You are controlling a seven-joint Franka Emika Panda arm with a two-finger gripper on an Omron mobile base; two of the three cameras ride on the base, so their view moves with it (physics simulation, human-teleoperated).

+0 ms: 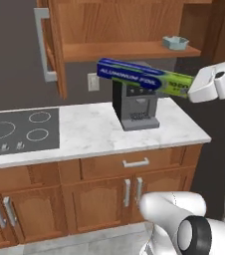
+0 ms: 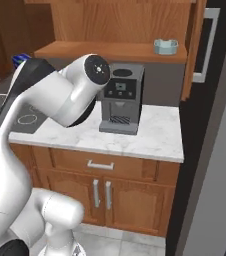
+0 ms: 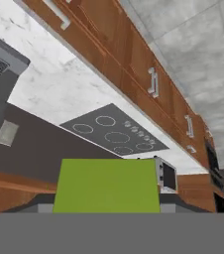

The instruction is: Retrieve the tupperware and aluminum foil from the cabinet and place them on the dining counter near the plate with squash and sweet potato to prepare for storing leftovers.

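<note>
The aluminum foil (image 1: pixel 139 75), a long dark blue box with a lime-green end, hangs level in the air in front of the cabinet (image 1: pixel 109 25). My gripper (image 1: pixel 188 85) is shut on its green end, coming in from the right. In the hand view that green end (image 3: pixel 106 186) sits close against the camera. The box's blue tip (image 2: pixel 18 60) peeks out behind my arm in the right base view. The pale blue-grey tupperware (image 1: pixel 175 43) (image 2: pixel 165 46) rests on the right end of the wooden shelf (image 1: pixel 129 50), above and behind the box.
A dark coffee machine (image 1: pixel 134 105) (image 2: pixel 120 100) stands on the white marble counter (image 1: pixel 84 132) just below the box. A black cooktop (image 1: pixel 20 130) (image 3: pixel 116 134) lies to the left. The cabinet door (image 1: pixel 47 45) stands open on the left. Low wooden cabinets (image 1: pixel 129 191) are under the counter.
</note>
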